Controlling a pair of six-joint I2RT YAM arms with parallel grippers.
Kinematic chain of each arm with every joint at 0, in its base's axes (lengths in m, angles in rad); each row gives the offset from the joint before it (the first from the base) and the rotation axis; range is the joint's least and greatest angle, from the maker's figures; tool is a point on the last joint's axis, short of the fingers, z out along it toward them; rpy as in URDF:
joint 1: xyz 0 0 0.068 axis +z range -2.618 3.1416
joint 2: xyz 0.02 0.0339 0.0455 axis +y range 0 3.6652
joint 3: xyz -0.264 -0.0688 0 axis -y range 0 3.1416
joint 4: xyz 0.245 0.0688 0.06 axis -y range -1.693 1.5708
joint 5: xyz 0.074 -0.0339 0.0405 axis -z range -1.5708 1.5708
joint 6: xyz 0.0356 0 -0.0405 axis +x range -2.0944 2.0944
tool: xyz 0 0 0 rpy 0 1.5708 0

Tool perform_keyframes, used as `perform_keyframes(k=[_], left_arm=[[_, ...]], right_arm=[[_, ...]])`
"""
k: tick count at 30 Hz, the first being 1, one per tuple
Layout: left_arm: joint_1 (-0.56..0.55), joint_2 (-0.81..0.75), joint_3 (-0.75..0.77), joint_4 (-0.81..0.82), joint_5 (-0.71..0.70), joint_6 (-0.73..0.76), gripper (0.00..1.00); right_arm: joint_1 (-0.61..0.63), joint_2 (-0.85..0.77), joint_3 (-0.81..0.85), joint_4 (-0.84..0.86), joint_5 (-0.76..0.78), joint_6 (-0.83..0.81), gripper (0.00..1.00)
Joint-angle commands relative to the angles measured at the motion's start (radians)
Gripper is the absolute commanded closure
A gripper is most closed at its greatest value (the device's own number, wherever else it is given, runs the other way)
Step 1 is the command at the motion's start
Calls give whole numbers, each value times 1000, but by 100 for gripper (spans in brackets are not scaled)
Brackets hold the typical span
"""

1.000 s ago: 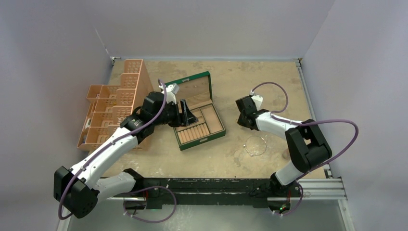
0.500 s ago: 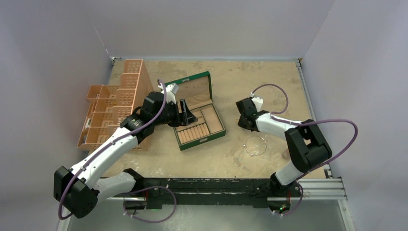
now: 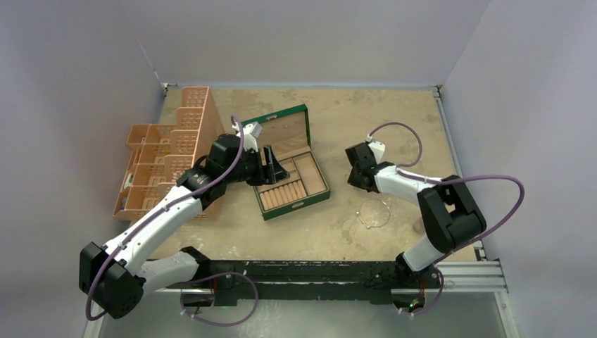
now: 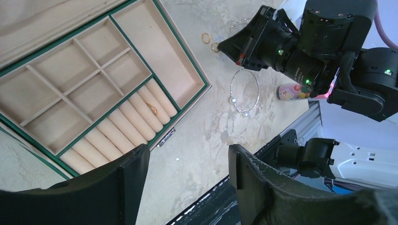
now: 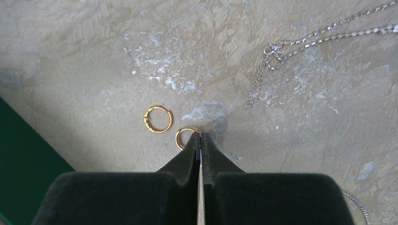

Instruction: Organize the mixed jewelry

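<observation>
left hand [image 4: 187, 187] released, over green box [image 4: 155, 51] | right hand [image 5: 200, 136] clenched, tips touching gold ring [image 5: 183, 137] on table [image 5: 94, 56], grasp unclear | second gold ring [image 5: 158, 119] just beside | chain [image 5: 300, 40] near | wire hoop [image 4: 258, 92] on table, apart

box [image 3: 297, 205] ctr-left, rings [image 5: 158, 119] + chain [image 5: 273, 49] to R, hoop [image 4: 257, 92] nearer

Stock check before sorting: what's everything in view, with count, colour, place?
jewelry box: one, green, tan lining, open on the table
gold rings: three, gold, two on table, one in box's ring rolls
wire hoop: one, silver, right of box
chain: one, silver, beyond the loose rings
organizer: one, orange, far left
cylinder: one, pink, beside hoop
left fingers: pair, black, open above box
right fingers: pair, black, shut at one loose ring
</observation>
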Motion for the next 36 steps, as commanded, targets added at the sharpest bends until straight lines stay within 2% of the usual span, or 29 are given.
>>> perform_keyframes(k=[1, 7, 12, 17, 22, 26, 33, 36], left_arm=[[-5, 20, 18, 58, 62, -43, 38], [-4, 76, 26, 157, 215, -158, 38], [-4, 134, 36, 205, 226, -208, 31], [-4, 153, 26, 255, 211, -256, 26], [-4, 127, -50, 323, 174, -337, 46], [-3, 107, -80, 318, 134, -357, 49], [-3, 98, -110, 374, 120, -377, 53], [-3, 105, -109, 389, 123, -378, 58]], right_arm=[[-2, -92, -2, 52, 17, -32, 100], [2, -249, -19, 128, -92, -82, 100], [26, -331, -21, 202, -218, -114, 100], [130, -383, -28, 286, -292, -142, 100], [231, -364, -31, 349, -377, -150, 100], [285, -352, -32, 388, -417, -162, 100], [304, -339, -32, 425, -491, -160, 100], [305, -334, -32, 430, -505, -160, 100]])
